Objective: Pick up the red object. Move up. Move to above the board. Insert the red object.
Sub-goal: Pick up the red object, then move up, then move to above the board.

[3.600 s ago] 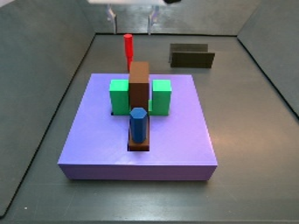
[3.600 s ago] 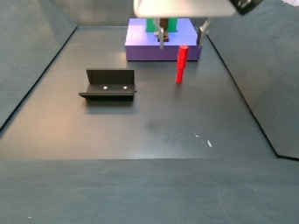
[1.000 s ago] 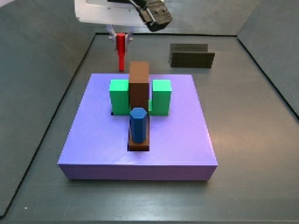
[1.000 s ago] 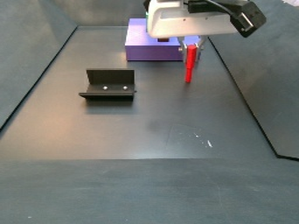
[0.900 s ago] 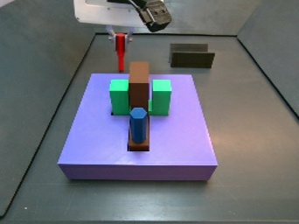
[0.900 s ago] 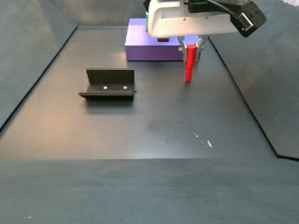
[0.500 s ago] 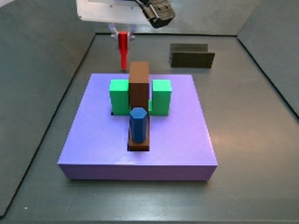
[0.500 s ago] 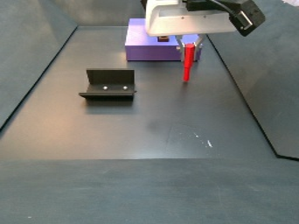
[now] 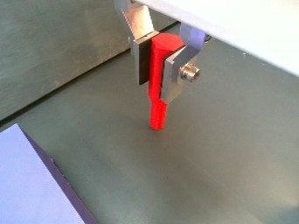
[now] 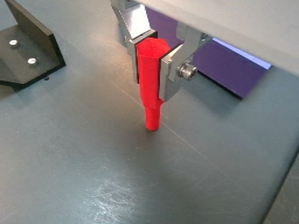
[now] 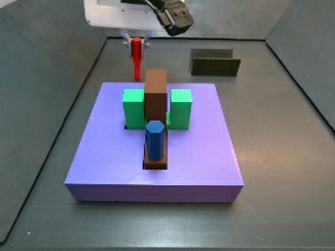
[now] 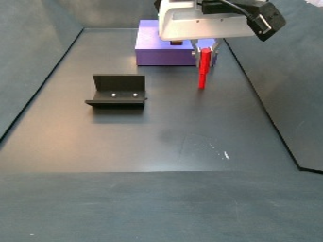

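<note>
My gripper (image 9: 159, 63) is shut on the red object (image 9: 162, 86), a thin red rod that hangs upright between the silver fingers in both wrist views (image 10: 151, 77). In a side view the red object (image 11: 136, 59) is held just beyond the far edge of the purple slab (image 11: 118, 162), behind the brown board (image 11: 156, 108), with the gripper (image 11: 135, 37) above it. In a side view the rod (image 12: 201, 68) hangs over the dark floor beside the slab, its tip close to or just off the floor. A blue peg (image 11: 155, 140) stands in the board's near end.
Two green blocks (image 11: 133, 108) flank the board on the purple slab. The dark fixture (image 12: 116, 92) stands on the floor away from the slab, and shows behind it in a side view (image 11: 215, 64). Grey walls ring the floor.
3.6 s ago the rod stood free under the raised gripper. The gripper has since come down and shut on it. Over the last second it has hardly moved.
</note>
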Robot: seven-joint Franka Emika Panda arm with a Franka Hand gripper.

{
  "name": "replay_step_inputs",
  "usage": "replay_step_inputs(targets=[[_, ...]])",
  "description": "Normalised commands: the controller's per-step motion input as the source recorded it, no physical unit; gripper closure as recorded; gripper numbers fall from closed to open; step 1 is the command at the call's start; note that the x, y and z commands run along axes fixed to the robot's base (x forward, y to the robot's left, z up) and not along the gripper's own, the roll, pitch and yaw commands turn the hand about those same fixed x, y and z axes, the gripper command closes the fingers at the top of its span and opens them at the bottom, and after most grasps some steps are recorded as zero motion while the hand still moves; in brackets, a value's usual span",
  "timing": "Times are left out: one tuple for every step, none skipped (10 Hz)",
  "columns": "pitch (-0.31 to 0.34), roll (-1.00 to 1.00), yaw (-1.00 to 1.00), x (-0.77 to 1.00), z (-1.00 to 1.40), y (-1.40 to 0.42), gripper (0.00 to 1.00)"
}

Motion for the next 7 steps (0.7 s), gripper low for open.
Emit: replay_step_inputs(targets=[[0.000,0.00,0.00,0.00,0.00,0.00,1.00],[0.000,0.00,0.00,0.00,0.00,0.00,1.00],[0.000,0.00,0.00,0.00,0.83,0.00,1.00],[0.035,0.00,-0.02,-0.03,0.77,0.03,1.00],[0.068,-0.01,-0.03,-0.05,0.56,0.03,1.00],[0.038,-0.02,-0.02,0.01,0.20,0.02,1.00],[0.000,0.00,0.00,0.00,1.40,0.00,1.00]])
